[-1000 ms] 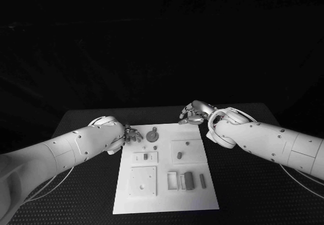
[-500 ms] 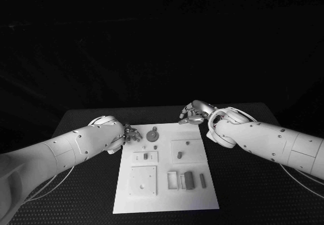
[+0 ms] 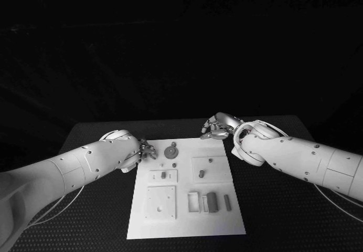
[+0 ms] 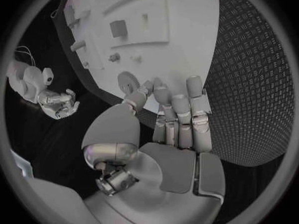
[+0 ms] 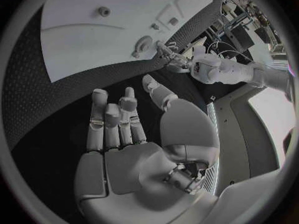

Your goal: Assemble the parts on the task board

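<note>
my left hand [image 3: 143,151] hovers empty at the board's [image 3: 181,220] far left corner, fingers loosely bent, just beside the disc part [image 3: 171,152]. i'd ease in low and pinch the disc by its rim. my right hand [image 3: 217,127] waits off the far right corner, holding nothing, fingers spread.

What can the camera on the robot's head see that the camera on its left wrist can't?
Head view alone: the whole task board, with the upright parts in its near corner, and both white arms. Left wrist view alone: the left hand's palm side, fingers bent, thumb close to their tips, holding nothing. Both views: the round part at the board's far end, next to the left hand, and the right hand beyond the board.
</note>
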Available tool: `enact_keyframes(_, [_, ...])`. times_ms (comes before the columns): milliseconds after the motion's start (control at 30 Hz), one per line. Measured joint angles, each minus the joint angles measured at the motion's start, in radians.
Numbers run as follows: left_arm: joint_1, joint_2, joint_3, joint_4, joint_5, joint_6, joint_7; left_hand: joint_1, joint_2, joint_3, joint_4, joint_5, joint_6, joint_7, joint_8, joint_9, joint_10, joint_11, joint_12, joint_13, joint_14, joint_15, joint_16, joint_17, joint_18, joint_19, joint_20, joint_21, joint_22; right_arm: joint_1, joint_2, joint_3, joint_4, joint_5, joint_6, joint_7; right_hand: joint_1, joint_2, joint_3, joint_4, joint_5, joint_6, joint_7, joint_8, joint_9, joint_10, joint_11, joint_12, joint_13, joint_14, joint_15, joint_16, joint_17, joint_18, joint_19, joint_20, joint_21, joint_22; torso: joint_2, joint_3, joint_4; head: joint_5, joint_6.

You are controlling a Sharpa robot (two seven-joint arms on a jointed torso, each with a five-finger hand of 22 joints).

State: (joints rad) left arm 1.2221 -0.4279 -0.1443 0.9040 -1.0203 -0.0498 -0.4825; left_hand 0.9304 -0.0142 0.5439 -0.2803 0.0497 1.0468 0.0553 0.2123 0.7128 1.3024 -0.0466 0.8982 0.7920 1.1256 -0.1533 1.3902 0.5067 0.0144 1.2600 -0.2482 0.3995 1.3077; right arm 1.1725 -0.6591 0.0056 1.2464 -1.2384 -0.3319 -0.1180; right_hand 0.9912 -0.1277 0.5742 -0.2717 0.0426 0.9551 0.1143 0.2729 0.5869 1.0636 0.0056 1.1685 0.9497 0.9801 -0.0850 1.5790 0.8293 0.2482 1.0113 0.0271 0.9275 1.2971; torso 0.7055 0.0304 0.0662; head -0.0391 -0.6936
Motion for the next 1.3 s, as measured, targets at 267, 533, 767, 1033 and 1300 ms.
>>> enact_keyframes(267, [0.000, -0.007, 0.001, 0.004, 0.018, 0.000, 0.004, 0.041, -0.001, 0.074, 0.000, 0.000, 0.022, -0.003, 0.023, 0.000, 0.000, -0.007, 0.004, -0.005, 0.004, 0.000, 0.003, -0.003, 0.000, 0.000, 0.000, 0.004, 0.000, 0.000, 0.000, 0.000, 0.000, 0.000, 0.001, 0.000, 0.000, 0.000, 0.000, 0.000, 0.000, 0.000, 0.000, 0.000, 0.000, 0.000, 0.000, 0.000, 0.000, 0.000, 0.000, 0.000, 0.000, 0.000, 0.000, 0.000, 0.000, 0.000, 0.000, 0.0006, -0.0003, 0.000, 0.000])
enact_keyframes(533, [-0.001, -0.038, 0.001, 0.028, 0.078, 0.001, 0.002, 0.043, -0.003, 0.083, 0.008, 0.000, 0.038, -0.018, 0.027, 0.001, 0.004, -0.011, 0.004, -0.012, 0.004, 0.000, 0.007, -0.007, 0.000, 0.000, 0.000, 0.009, 0.000, 0.000, -0.001, 0.000, -0.001, 0.000, 0.001, 0.000, 0.000, 0.000, 0.000, 0.000, 0.000, 0.000, 0.000, 0.000, 0.000, 0.000, 0.000, 0.000, 0.000, 0.000, 0.000, 0.000, 0.000, 0.000, 0.000, 0.000, 0.000, 0.000, 0.000, 0.0005, -0.0003, 0.001, 0.000])
enact_keyframes(767, [-0.001, -0.096, 0.001, 0.106, 0.147, 0.000, -0.005, 0.040, 0.000, 0.081, 0.013, -0.001, 0.044, -0.024, 0.028, 0.000, 0.005, -0.020, 0.008, -0.016, 0.000, -0.005, 0.007, -0.010, 0.000, 0.001, 0.000, 0.013, 0.000, 0.000, -0.006, 0.000, 0.000, 0.001, 0.002, 0.000, 0.000, 0.000, 0.000, 0.000, 0.000, 0.000, -0.001, 0.000, 0.000, 0.000, 0.000, 0.000, 0.000, 0.000, 0.000, 0.000, 0.000, 0.000, 0.000, 0.000, 0.000, 0.000, -0.002, 0.0005, 0.0006, 0.002, 0.000])
enact_keyframes(1033, [0.000, -0.175, 0.001, 0.232, 0.187, -0.018, -0.016, 0.036, 0.004, 0.072, 0.022, -0.001, 0.061, -0.040, 0.028, 0.000, 0.019, -0.033, 0.015, -0.025, 0.007, -0.012, 0.019, -0.012, 0.000, 0.009, -0.005, 0.024, 0.000, 0.000, -0.008, 0.000, 0.001, 0.002, 0.003, 0.000, 0.000, 0.000, 0.000, 0.000, 0.000, 0.000, -0.004, 0.000, 0.000, 0.000, 0.000, 0.000, 0.000, 0.000, 0.001, 0.000, 0.000, 0.000, 0.000, 0.000, 0.000, 0.000, -0.002, 0.0001, 0.0012, 0.005, 0.001])
enact_keyframes(1300, [0.000, -0.225, 0.000, 0.327, 0.197, -0.054, -0.026, 0.026, -0.006, 0.067, 0.028, -0.001, 0.073, -0.051, 0.028, 0.000, 0.031, -0.045, 0.015, -0.032, 0.015, -0.019, 0.026, -0.014, 0.000, 0.018, -0.011, 0.031, 0.000, 0.000, -0.012, 0.000, 0.002, 0.002, 0.004, 0.000, 0.000, 0.000, 0.000, 0.000, 0.000, 0.000, -0.004, -0.004, 0.001, 0.000, 0.000, 0.000, -0.001, 0.002, -0.002, 0.000, 0.000, 0.000, -0.004, 0.004, 0.000, 0.000, -0.002, -0.0007, 0.0012, 0.006, 0.002])
